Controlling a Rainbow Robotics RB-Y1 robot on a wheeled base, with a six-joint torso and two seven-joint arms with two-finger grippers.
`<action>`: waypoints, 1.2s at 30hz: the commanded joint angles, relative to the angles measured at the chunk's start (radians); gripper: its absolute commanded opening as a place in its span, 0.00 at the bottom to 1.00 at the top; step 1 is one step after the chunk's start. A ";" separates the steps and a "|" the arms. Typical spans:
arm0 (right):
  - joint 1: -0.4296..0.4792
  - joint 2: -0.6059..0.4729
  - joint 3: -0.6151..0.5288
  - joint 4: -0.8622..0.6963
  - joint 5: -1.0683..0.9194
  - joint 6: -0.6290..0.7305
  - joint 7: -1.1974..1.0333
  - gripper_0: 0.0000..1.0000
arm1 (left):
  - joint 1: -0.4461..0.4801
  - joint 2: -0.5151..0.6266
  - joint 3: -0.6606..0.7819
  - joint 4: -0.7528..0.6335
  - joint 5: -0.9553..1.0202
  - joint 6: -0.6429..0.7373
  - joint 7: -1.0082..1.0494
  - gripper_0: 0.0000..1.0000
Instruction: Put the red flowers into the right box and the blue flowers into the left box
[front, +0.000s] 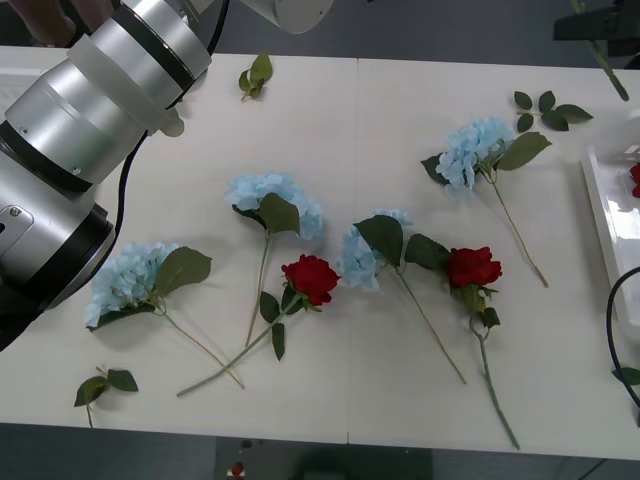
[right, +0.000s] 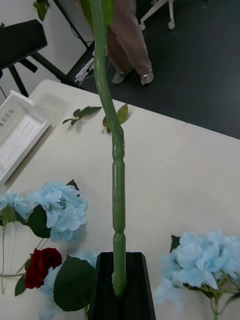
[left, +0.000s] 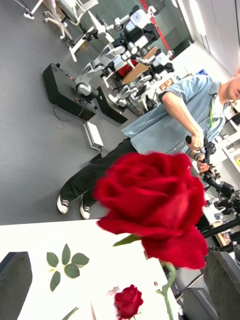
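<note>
While the right gripper has its black fingers closed tight on the green stem of 1 red flower, that stem rises straight up from it above the bench. The left gripper is spread wide with nothing held between its fingers, raised above the bench; its arm crosses the front view at 10 o'clock. A large red bloom hangs close before the left wrist camera, off the bench.

On the bench lie 4 blue flowers: 1 at 9 o'clock, 2 near the centre and 1 at 2 o'clock. Of the red flowers, 2 lie on the bench, 1 just below centre and 1 toward 4 o'clock, its leaves touching a blue flower's.

The right box sits at 3 o'clock at the bench edge with 1 red bloom inside. The left box, ribbed and slotted, sits at a far bench corner in the right wrist view. Loose leaf sprigs lie at 12, 2 and 7 o'clock.
</note>
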 joint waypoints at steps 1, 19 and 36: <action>0.043 -0.083 -0.032 -0.033 0.000 0.009 -0.039 0.00 | -0.048 -0.014 0.007 -0.031 -0.007 -0.015 0.026 1.00; 0.293 -0.254 -0.142 -0.033 0.228 0.018 -0.066 0.00 | 0.071 0.094 0.089 -0.340 0.023 0.339 0.212 1.00; 0.490 -0.279 -0.173 -0.033 0.458 -0.089 -0.113 0.00 | 0.671 0.383 0.334 -0.907 0.204 0.569 -0.073 1.00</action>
